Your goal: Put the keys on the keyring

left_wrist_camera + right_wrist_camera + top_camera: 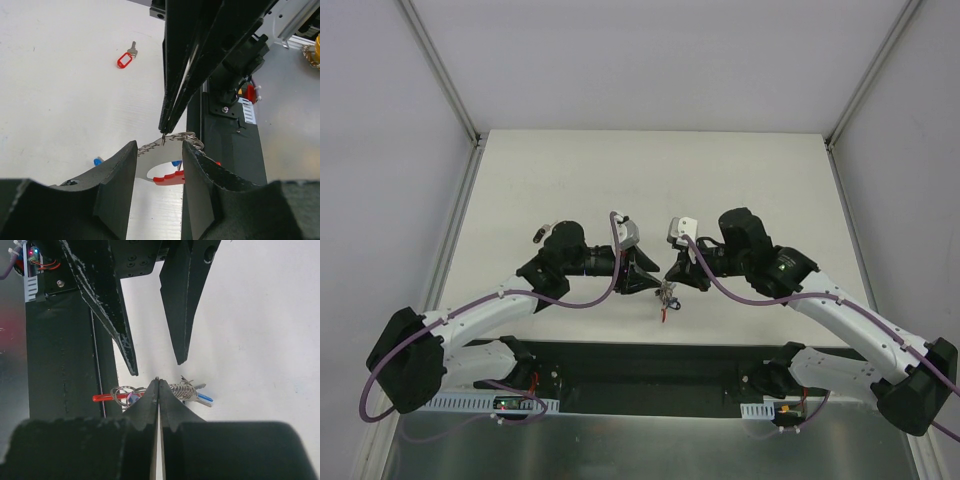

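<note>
Silver chain and ring, the keyring (181, 387) hangs between the two arms over the near edge of the table (60, 100), its red clip drooping below. The right gripper (157, 382) is pinched fully together, on the chain by the look of it, and seems to carry it. The left gripper (159, 146) faces it with jaws partly apart, one finger on each side of the chain, gripping nothing. A blue key (205, 399) shows at the chain's far end (whether it is threaded on or merely lies behind cannot be told). The red-tag key (125, 59) lies on the table, beneath the right arm.

The step in hand seems to be a second grip on the keyring, so the ring can be steadied for threading. To do it well, the left jaws should close on the ring itself, not the slack chain. They should land just beside the right fingertips without striking them, and slowly, since a nudge could swing the chain out of reach.
</note>
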Tool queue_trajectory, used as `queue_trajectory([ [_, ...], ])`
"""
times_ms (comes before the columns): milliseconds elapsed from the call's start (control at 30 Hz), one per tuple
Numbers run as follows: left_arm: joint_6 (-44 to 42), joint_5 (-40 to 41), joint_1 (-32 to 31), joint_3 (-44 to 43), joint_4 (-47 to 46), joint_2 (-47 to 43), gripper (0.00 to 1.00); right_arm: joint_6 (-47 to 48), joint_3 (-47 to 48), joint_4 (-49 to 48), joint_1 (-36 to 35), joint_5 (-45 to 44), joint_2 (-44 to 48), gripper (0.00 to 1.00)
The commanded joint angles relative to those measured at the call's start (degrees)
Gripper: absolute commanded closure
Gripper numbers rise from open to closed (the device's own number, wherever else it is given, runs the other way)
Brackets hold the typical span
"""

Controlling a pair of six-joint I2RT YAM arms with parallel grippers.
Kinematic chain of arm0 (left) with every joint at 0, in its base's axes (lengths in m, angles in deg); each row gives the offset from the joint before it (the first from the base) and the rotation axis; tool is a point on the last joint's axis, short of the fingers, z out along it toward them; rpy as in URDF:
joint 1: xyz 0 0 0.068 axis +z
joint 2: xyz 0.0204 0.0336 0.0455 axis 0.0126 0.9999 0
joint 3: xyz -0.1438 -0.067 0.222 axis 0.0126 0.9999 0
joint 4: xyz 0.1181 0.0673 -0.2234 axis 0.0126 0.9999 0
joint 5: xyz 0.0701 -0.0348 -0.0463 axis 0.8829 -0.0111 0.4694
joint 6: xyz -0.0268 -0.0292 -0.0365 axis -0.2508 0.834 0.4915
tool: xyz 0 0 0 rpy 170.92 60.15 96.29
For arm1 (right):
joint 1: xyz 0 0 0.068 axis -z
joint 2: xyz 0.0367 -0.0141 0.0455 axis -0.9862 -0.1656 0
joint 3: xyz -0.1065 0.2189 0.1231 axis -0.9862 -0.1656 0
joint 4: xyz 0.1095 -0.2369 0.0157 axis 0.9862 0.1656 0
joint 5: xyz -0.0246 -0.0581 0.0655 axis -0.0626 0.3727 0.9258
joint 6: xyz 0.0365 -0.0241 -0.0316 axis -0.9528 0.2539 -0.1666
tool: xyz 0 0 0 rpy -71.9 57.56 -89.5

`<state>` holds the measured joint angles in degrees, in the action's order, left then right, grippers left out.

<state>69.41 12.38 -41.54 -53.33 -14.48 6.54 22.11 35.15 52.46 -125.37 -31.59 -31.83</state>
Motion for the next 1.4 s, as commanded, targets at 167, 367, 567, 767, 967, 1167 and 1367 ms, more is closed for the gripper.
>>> queue_trajectory([
  [167, -1.40, -7.36, 0.34, -1.91, -5.55, 1.97, 0.61, 0.98, 2.62, -1.86, -0.71, 2.91, 0.13, 0.99],
  [367, -0.61, -8.06, 0.34, -3.14, -5.55, 4.34, 0.66, 0.89, 2.97, -1.69, -0.97, 3.26, -0.22, 0.99],
  [567, 0.00, -8.85, 0.42, -3.93, -5.81, 5.75, 0.74, 0.80, 3.15, -1.86, -1.06, 3.78, -0.57, 0.98],
  [767, 1.32, -10.35, 0.34, -4.11, -6.16, 6.63, 0.82, 0.36, 2.97, -2.74, -1.15, 3.17, -0.57, 0.99],
  [967, 1.85, -10.44, 0.34, -2.96, -6.16, 6.63, 0.88, -0.08, 2.88, -3.18, -1.15, 2.64, -0.57, 0.99],
  [1167, 2.02, -9.74, 0.42, -2.87, -6.16, 6.63, 1.00, -0.95, 2.97, -3.62, -1.15, 2.12, -0.22, 0.99],
  [1367, 0.97, -3.77, 0.34, -1.56, -6.16, 4.70, 1.00, -4.11, 1.74, -4.50, -1.15, -0.43, 1.10, 0.98],
])
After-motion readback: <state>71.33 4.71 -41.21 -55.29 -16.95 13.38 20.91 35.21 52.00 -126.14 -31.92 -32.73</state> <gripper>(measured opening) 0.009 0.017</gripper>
